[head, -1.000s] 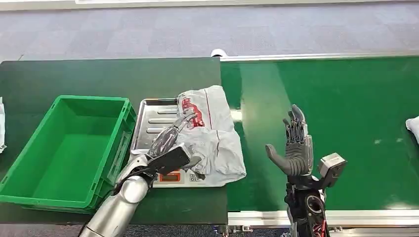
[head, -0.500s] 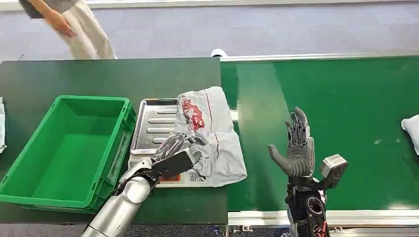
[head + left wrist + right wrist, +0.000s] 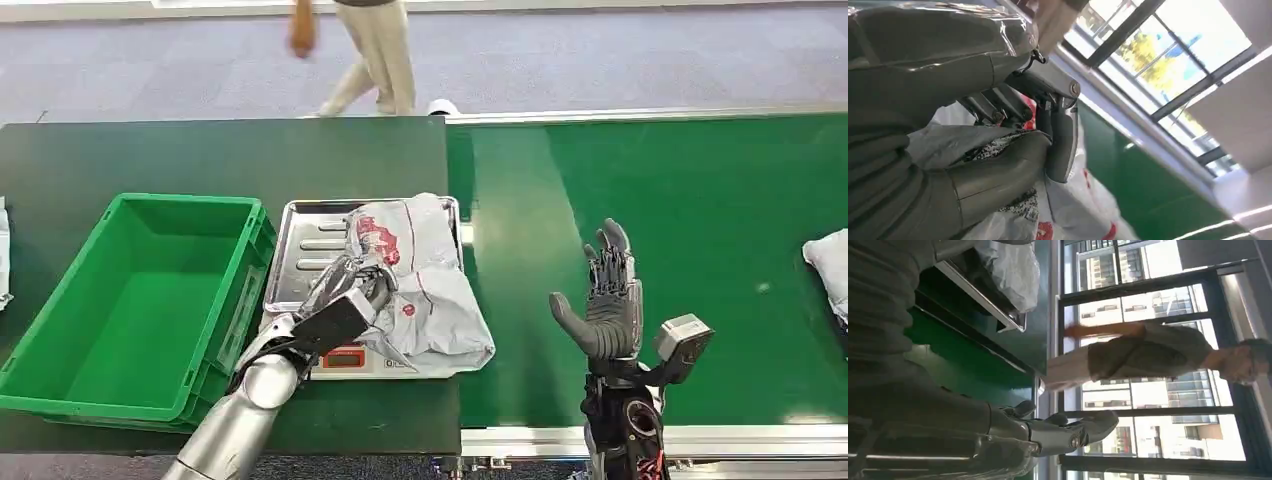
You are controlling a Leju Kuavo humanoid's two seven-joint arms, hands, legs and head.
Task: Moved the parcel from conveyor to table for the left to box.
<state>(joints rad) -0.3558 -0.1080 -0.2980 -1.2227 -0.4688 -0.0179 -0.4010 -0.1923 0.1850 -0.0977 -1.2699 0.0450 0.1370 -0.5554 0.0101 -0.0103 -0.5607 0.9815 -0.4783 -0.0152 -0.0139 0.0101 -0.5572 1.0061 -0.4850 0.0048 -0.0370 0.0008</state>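
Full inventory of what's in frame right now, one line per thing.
parcel: 1, grey-white plastic bag with red print, lying on the tray and scale, left hand gripping its near edge
tray: 1, silver metal, on the scale beside the bin
scale: 1, red display facing the robot, under the tray
bin: 1, green, on the dark table, left of the tray
table: 1, dark green
conveyor: 1, bright green belt, right of the table
second parcel: 1, white, at the conveyor's right edge
person: 1, light trousers, walking beyond the table
left hand: pinching the parcel
right hand: raised above the conveyor, fingers apart, holding nothing
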